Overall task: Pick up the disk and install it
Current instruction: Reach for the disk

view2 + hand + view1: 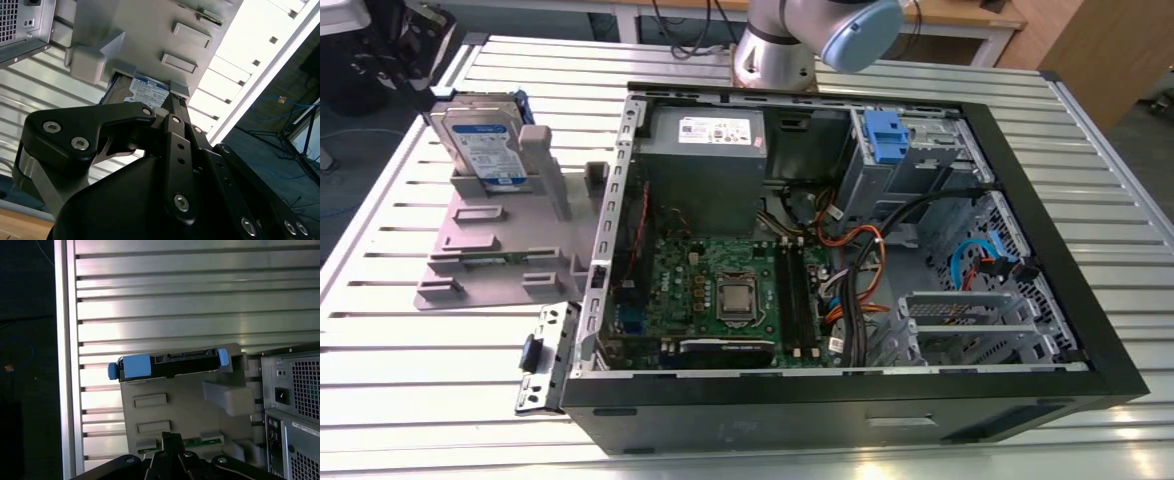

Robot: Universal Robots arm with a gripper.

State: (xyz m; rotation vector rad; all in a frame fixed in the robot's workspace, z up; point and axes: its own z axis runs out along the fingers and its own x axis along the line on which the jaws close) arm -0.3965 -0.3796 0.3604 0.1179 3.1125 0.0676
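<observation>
Disk (pixel 483 142) stands on edge in the grey stand (pixel 494 255), just beside the open PC case (pixel 1067 300) on the exterior view's left. Likely dense, rigid, shock-sensitive, with slick metal faces, so I'd grip across the blue bracket (pixel 135 366) edges. Gripper (pixel 170 440) is well apart from it, jaws closed together on nothing.

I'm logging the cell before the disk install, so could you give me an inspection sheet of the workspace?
Surface: slatted metal table.
Job's things: disk upright in the grey stand, not yet installed; open computer case lying beside the stand, with a blue bracket in its drive bay.
Clutter: small metal bracket at the case's corner.
Hand: hand above the stand, apart from the disk.
Cables: orange and black bundle and blue cable inside the case; thin blue lead on the floor.
Surroundings: wooden furniture beyond the table.
</observation>
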